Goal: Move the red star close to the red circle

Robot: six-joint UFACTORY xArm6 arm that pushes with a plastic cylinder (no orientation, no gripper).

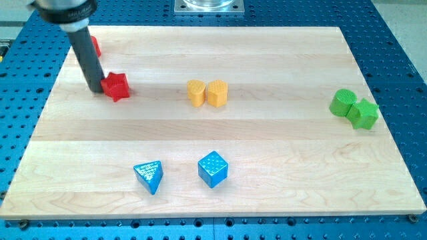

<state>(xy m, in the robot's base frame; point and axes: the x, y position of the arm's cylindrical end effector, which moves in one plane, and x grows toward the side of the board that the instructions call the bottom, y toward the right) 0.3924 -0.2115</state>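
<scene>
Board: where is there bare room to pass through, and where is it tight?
Open: between the yellow blocks and green pair, and the band above the blue blocks. Tight: top-left corner, where my tip touches the red star near the red circle.

board: pale wood, grain bands running from the view's left to its right
surround: blue, dotted with a regular grid of small holes
rod: dark grey to black, plain
my tip: same dark grey
red star: bright red, near the board's top-left corner
red circle: red, mostly hidden behind the rod
yellow blocks: two, orange-yellow, shapes unclear
green circle: bright green, finely stippled, by the right edge
green star: bright green
blue triangle: light blue, dotted top, near the bottom edge
blue cube: light blue, dotted top
</scene>
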